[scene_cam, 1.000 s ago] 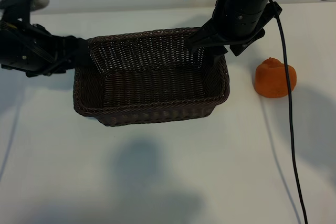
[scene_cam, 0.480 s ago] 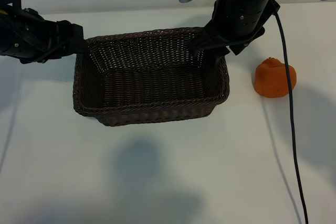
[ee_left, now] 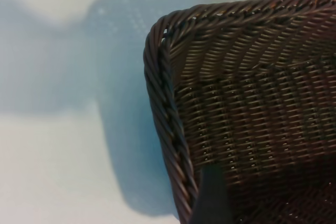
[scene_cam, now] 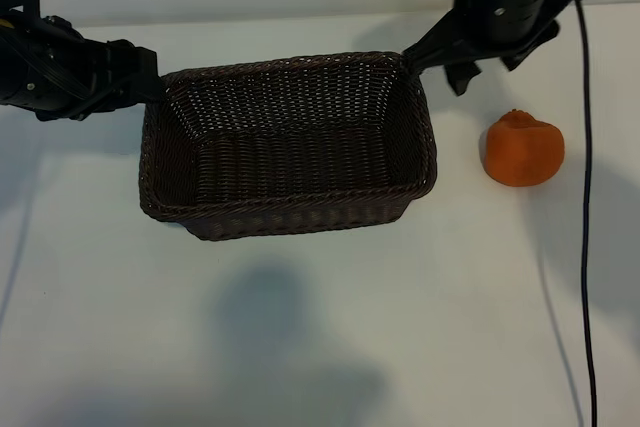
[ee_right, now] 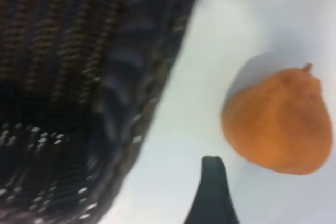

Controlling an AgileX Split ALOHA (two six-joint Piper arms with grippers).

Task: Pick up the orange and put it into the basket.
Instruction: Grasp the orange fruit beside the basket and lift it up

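Observation:
The orange (scene_cam: 524, 149) lies on the white table to the right of the basket (scene_cam: 290, 202), apart from it. In the right wrist view the orange (ee_right: 277, 121) shows just beyond one dark finger (ee_right: 212, 192). My right gripper (scene_cam: 438, 65) hangs open above the table by the basket's back right corner, up and to the left of the orange, with nothing between its fingers. My left gripper (scene_cam: 148, 75) stands open at the basket's back left corner. One of its fingers (ee_left: 212, 195) shows over the inside of the basket wall (ee_left: 252, 108), beside the braided rim.
The right arm's black cable (scene_cam: 585, 247) runs down the table just right of the orange. Soft shadows lie on the white table (scene_cam: 300, 347) in front of the basket.
The right gripper has swung right, from over the basket's right end to outside its back right corner, nearer the orange. The left gripper rose slightly a second ago and has since stayed still.

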